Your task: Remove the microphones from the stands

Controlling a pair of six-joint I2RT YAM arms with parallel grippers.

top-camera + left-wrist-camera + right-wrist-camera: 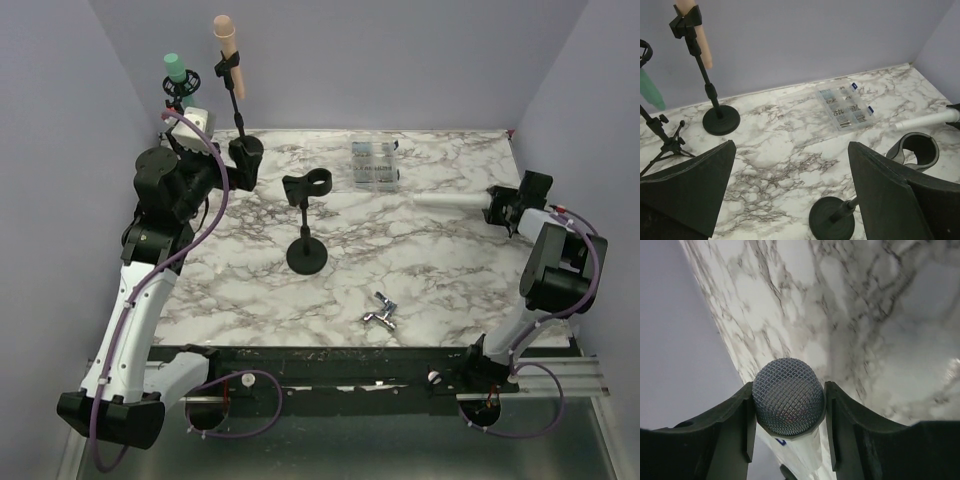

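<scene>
A marble table (430, 280) fills the view, and at its middle stands a black stand (306, 225) whose clip (307, 186) at the top is empty, so the lifting-out looks done. The white microphone (450, 200) is well off to the right of that stand, held roughly level over the table's right side. The right hand (787, 385) is clenched on its mesh head (788, 405) end, while the left hand (791, 145) hangs released near the back left, its jaws wide with nothing between them. What seems left, as I judge it, is only to set the microphone down and let go.
</scene>
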